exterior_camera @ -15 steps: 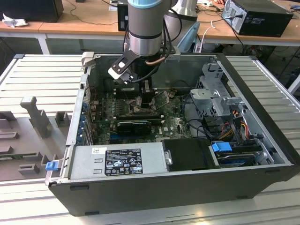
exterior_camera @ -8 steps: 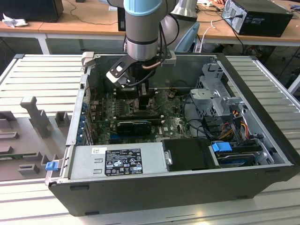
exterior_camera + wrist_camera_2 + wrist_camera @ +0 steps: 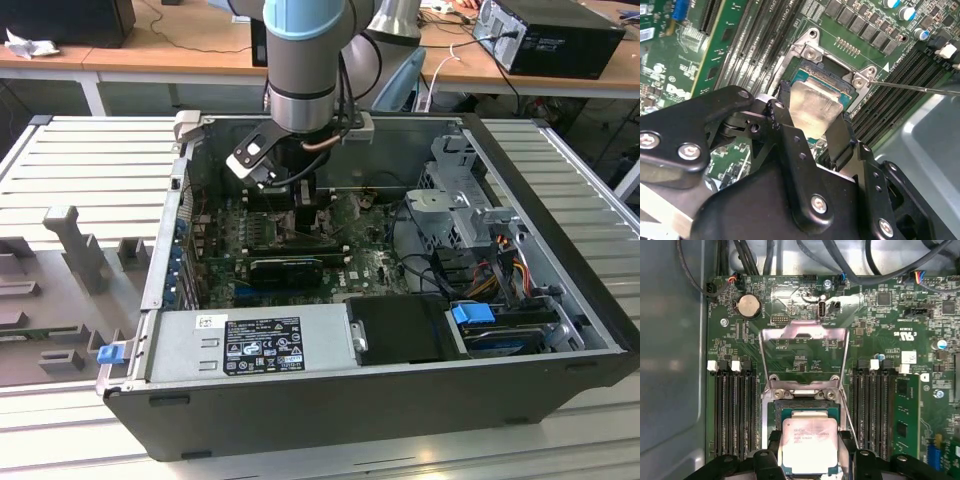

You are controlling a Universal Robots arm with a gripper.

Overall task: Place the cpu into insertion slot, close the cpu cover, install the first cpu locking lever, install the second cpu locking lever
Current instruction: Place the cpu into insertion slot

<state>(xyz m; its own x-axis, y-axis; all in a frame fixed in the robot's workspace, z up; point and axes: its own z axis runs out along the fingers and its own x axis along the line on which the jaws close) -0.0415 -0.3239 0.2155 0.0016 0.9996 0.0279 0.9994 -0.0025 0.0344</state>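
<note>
Cpu (image 3: 809,447) is what your gripper (image 3: 810,440) has clamped: the fingers (image 3: 840,134) press on two opposite edges, so the pale face sits level and uncovered right over the insertion slot (image 3: 807,407). You cannot tell whether the cpu already rests in the socket. Sweep the exterior view from its left. The grey fixture tray (image 3: 60,270) lies outside the computer case (image 3: 165,250). The arm (image 3: 305,60) then drops in near the case's back wall, over the green board. The drive cage (image 3: 470,200) stands by the opposite wall, well apart. The cpu cover (image 3: 812,333) is tipped open on the side of the slot away from the fingers, and the thin locking lever (image 3: 915,86) juts aside. You can take both as left clear so the chip has a free way down.
</note>
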